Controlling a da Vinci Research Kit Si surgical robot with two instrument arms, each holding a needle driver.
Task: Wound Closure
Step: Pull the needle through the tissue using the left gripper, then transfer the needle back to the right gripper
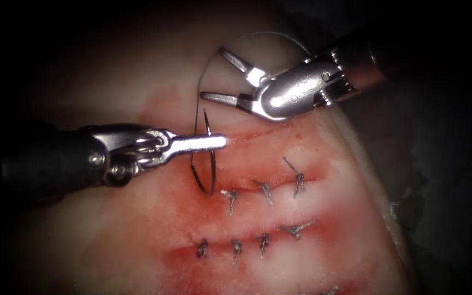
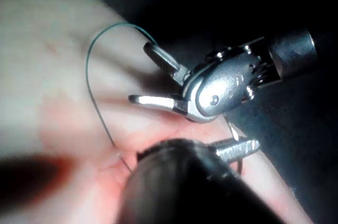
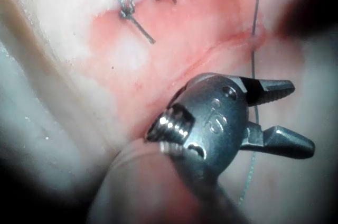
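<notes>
Gripping the needle (image 1: 210, 158) mid-curve, left end effector (image 1: 217, 142); right end effector (image 1: 219, 74) empty.

Needle (image 1: 210, 158) left of stitches (image 1: 266, 191)

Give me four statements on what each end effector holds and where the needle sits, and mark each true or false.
1. The left end effector is shut on the needle. True.
2. The right end effector grips the thread. False: it is open and holds nothing.
3. The needle lies loose beside the knotted stitches. False: it is held over the tissue, at the left end of the cut.
4. Thread loops up past the right end effector. True.
</notes>
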